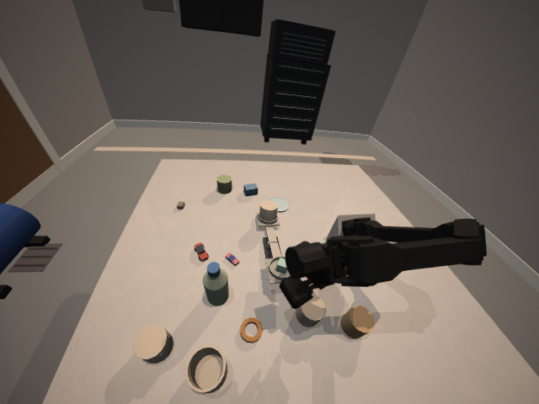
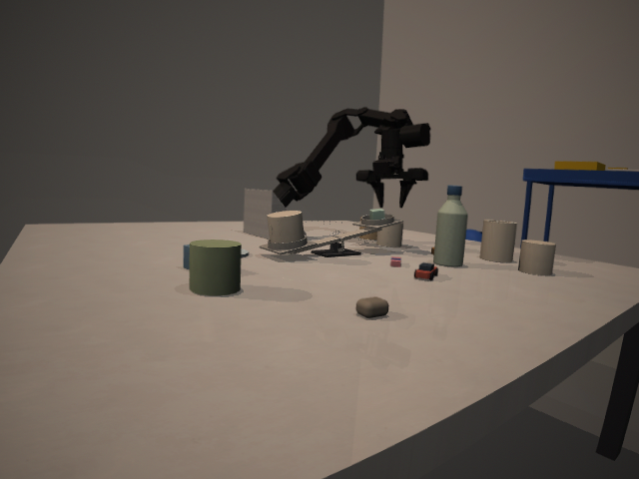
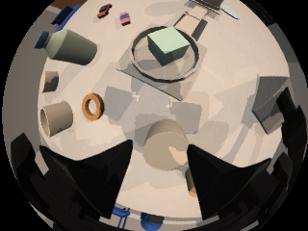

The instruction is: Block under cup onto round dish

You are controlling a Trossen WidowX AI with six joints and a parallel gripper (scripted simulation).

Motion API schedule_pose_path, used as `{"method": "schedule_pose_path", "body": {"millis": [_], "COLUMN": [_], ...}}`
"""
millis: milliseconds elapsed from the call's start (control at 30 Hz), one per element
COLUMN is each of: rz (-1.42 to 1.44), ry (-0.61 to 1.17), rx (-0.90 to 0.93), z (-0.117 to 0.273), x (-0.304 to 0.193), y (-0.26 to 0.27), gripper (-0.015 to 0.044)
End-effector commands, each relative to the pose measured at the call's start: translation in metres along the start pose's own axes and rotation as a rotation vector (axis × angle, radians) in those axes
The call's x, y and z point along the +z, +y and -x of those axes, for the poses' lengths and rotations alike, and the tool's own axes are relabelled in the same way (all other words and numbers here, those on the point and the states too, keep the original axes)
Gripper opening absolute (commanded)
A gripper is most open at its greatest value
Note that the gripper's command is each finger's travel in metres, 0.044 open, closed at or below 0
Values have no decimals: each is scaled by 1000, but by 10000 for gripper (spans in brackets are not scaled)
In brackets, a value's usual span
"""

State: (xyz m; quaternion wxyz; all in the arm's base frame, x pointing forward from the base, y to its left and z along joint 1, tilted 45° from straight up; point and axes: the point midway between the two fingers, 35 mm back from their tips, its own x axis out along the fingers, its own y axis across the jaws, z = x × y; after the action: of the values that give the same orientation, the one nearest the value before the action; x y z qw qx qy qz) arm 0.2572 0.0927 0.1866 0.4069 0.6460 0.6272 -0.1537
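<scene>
Exterior view finds the balance (image 1: 273, 245) (image 2: 340, 239) (image 3: 189, 24) tilted, its covered end low and its opposite end raised. On the low end stands one cup (image 1: 268, 211) (image 2: 285, 229), leaning with the slope. The block (image 1: 281, 265) (image 2: 376, 214) (image 3: 168, 44), pale green, sits uncovered inside the rimmed holder on the raised end. The other cup (image 1: 311, 311) (image 2: 390, 235) (image 3: 166, 144) is off the balance, on the table (image 1: 173, 300) (image 2: 206, 371) just beyond the raised end, closed face upward.

The gripper (image 1: 311, 284) (image 2: 390, 206) (image 3: 161, 146) is released, its fingers parted with nothing between them. It hangs above the table beyond the raised end, over the removed cup and apart from it; the arm hides part of this area from the top camera, so the exact alignment appears uncertain there.

The round dish (image 1: 280, 204) (image 2: 245, 253) (image 3: 231, 11) lies flat near the low end of the balance and carries neither cup nor block. A bottle (image 1: 216, 287) (image 2: 450, 235) (image 3: 72, 46) stands upright to one side of the balance, well apart. A red toy car (image 1: 200, 252) (image 2: 426, 270) (image 3: 104, 11) and a pink toy car (image 1: 232, 258) (image 2: 395, 261) (image 3: 125, 18) rest on that same side.
</scene>
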Motion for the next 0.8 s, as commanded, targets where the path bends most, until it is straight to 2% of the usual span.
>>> {"method": "schedule_pose_path", "body": {"millis": [0,767], "rz": [135,895], "ry": [-2,-10], "rx": [-2,-4], "z": [2,15], "x": [7,52], "y": [4,14], "gripper": [260,260]}}
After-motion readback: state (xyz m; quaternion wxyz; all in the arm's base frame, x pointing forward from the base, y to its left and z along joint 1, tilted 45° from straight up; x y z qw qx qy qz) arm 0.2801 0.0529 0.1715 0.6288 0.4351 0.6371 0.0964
